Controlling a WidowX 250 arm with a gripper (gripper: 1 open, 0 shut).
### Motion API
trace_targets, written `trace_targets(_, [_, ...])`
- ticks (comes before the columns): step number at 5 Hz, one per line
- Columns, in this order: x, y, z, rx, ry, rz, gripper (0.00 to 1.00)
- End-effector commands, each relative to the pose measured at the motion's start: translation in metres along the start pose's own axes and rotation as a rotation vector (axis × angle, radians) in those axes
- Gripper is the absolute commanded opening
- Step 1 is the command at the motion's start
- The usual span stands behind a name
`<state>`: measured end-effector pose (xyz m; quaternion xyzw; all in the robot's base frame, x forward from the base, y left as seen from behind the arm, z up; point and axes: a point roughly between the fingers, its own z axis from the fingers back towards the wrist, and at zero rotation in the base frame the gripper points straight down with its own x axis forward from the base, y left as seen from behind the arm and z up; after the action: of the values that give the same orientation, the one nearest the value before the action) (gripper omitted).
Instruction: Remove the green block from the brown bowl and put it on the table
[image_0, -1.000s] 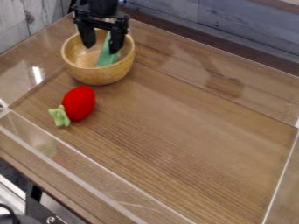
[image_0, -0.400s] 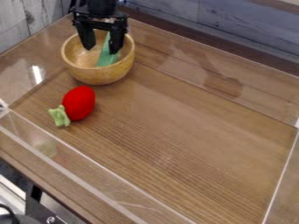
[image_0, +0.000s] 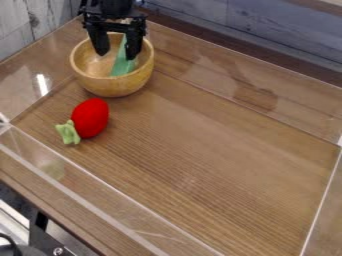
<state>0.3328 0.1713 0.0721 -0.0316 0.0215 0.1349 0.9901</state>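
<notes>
My pincer (image_0: 115, 45) hangs over the brown bowl (image_0: 94, 82) at the far left corner of the counter (image_0: 214, 150), pointing straight down, its two black fingers (image_0: 98, 43) spread as wide as they go. They hold nothing. The green block (image_0: 124, 62) leans inside the bowl, tilted up against the right inner wall, and it sits in the gap between my fingers; I cannot tell whether either finger touches it. My fingertips reach down about to the rim, inside the bowl's opening.

The bowl's thick rim rings the block on every side, so the wall stands between the block and the open counter. Just behind the bowl runs the low clear plastic wall (image_0: 254, 52) that edges the counter, with another stretch of it close on the left.

Toward the camera from the bowl, and apart from it, lies a red round toy (image_0: 91, 117) with a small green leafy bit (image_0: 67, 132) at its near left side. The broad wood-grain surface to the right of the bowl and toy carries only glare from the lights.
</notes>
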Motion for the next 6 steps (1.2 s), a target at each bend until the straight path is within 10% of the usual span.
trace_targets(1, [0.006,0.004,0.033,0.013,-0.092,0.014,1.00])
trace_targets(6, [0.011,0.005,0.017,0.008,-0.088,0.057,1.00])
